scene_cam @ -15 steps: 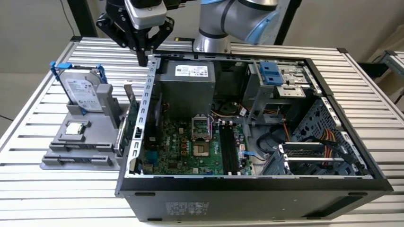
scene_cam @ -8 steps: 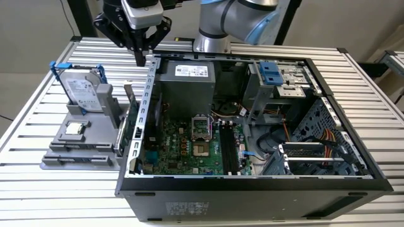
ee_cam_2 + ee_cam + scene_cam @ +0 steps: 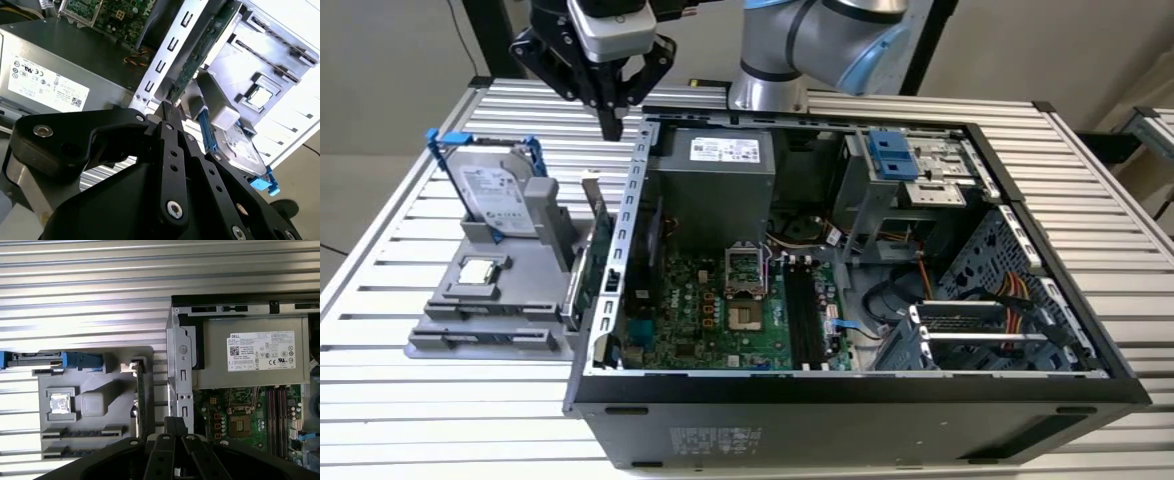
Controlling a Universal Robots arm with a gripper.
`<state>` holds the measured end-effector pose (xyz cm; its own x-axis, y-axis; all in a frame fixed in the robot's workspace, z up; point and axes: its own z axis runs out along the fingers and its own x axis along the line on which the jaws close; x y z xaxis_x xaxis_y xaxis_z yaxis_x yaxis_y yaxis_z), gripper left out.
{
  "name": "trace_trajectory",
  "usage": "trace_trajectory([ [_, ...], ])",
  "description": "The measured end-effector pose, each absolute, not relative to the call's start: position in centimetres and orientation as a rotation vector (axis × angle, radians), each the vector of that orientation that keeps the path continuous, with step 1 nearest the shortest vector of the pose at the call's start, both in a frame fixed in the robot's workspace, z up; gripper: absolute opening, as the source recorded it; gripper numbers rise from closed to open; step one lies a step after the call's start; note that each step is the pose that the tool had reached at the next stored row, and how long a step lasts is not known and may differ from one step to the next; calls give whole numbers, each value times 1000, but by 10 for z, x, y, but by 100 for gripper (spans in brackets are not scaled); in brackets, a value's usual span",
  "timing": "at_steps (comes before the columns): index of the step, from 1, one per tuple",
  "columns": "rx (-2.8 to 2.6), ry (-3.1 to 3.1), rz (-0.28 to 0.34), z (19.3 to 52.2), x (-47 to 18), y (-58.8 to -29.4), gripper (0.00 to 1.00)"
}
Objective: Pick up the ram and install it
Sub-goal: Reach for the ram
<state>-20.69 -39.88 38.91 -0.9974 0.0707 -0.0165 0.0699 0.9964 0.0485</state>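
The ram (image 3: 599,262) is the thin sticks in the two long slots at the holder's front; the expansion card is a slim dark green board standing on its long edge in the grey holder (image 3: 494,312), right beside the open computer case's wall. It shows edge-on in both wrist views (image 3: 139,401) (image 3: 199,56). My gripper (image 3: 611,128) hangs near the expansion card's far end, well clear of it, fingers together with nothing between them. The fingertips (image 3: 175,426) sit just to the case side of the expansion card's line. The dark memory slots (image 3: 803,312) lie on the motherboard (image 3: 700,305) inside the case.
A hard drive in a blue frame (image 3: 500,192) stands upright in the holder, with a square silver chip (image 3: 480,270) in front of it. The case's metal wall (image 3: 630,215) and the grey power supply (image 3: 714,190) are close by. The slatted table (image 3: 400,400) surrounds everything.
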Motion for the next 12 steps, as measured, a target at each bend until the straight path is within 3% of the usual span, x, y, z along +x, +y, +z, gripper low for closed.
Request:
trace_trajectory([
  [12,110,3121,75,389,-215,-399,0],
])
